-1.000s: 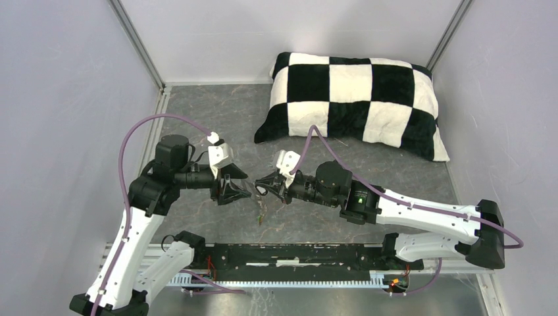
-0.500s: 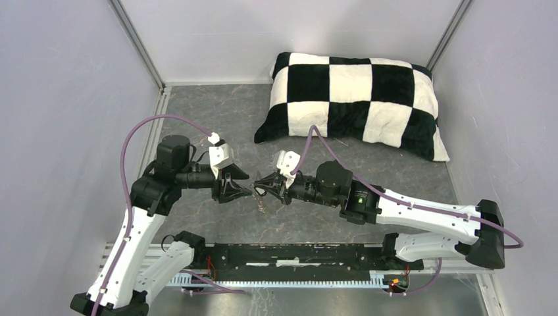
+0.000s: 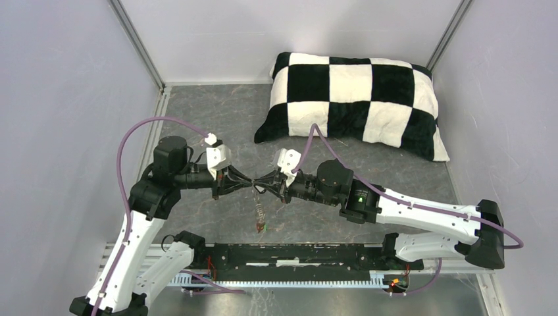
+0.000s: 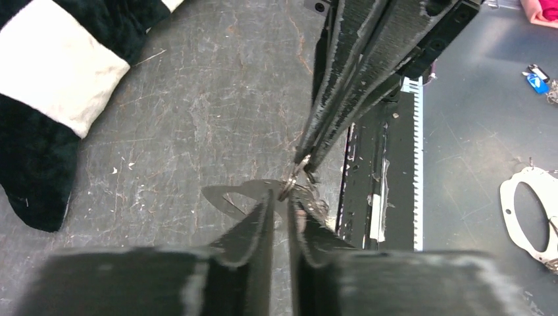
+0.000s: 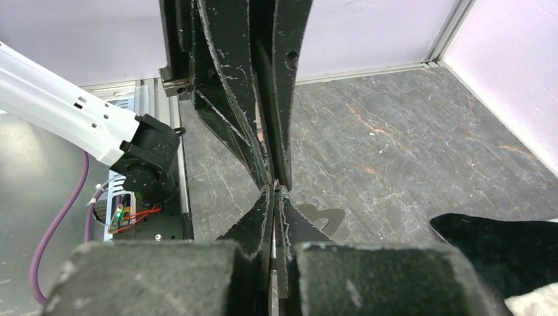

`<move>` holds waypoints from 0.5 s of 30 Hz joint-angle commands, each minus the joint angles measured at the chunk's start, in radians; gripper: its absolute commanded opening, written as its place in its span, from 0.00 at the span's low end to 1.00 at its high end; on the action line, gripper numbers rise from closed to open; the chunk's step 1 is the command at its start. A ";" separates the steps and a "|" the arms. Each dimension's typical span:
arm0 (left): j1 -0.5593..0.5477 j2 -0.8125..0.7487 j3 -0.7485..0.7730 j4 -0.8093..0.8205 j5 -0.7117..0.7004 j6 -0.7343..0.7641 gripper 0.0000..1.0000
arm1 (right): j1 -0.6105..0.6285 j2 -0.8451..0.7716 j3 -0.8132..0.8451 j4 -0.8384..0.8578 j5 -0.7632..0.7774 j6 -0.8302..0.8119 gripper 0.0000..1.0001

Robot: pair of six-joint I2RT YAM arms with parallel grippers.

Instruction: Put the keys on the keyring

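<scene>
Both grippers meet tip to tip above the dark table. The keyring [image 4: 230, 194] is a flat grey piece with a cutout, also seen as the keyring [image 5: 326, 217], with a small metal ring [image 4: 289, 186] at its edge. My left gripper [image 3: 249, 186] is narrowed onto that ring, its jaws a thin gap apart. From the other side my right gripper [image 3: 264, 186] is shut, pinching the same ring with a thin metal sliver between its pads. The keys [image 3: 261, 214] dangle below the tips, a green tag [image 3: 262, 227] lowest.
A black-and-white checked pillow [image 3: 355, 99] lies at the back right. A black rail [image 3: 296, 253] runs along the near edge between the arm bases. Grey walls close in the left, back and right.
My left gripper has stayed by the right gripper's tips and closed from wide open to a narrow gap. The dangling keys hang lower and straighter. The right arm barely moved.
</scene>
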 commanded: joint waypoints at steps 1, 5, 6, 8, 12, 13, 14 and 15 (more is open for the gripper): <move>0.000 -0.007 0.006 0.009 0.013 0.010 0.07 | 0.000 -0.005 0.051 0.071 -0.004 0.010 0.00; 0.000 -0.009 0.011 0.006 0.010 0.019 0.02 | 0.001 -0.007 0.047 0.072 -0.002 0.017 0.00; 0.001 -0.009 0.011 0.012 0.006 0.014 0.02 | 0.000 -0.007 0.046 0.071 -0.003 0.018 0.00; 0.000 -0.010 0.009 0.032 -0.005 -0.004 0.02 | -0.001 -0.009 0.040 0.072 -0.001 0.041 0.00; 0.000 -0.031 -0.005 0.082 -0.045 -0.045 0.02 | -0.006 -0.021 0.025 0.069 0.022 0.088 0.00; 0.000 -0.039 -0.009 0.096 -0.060 -0.050 0.02 | -0.012 -0.026 0.015 0.071 0.024 0.107 0.00; 0.000 -0.050 -0.019 0.110 -0.075 -0.055 0.02 | -0.019 -0.033 0.003 0.077 0.023 0.131 0.00; 0.000 -0.060 -0.023 0.127 -0.089 -0.063 0.02 | -0.029 -0.040 -0.011 0.083 0.019 0.153 0.01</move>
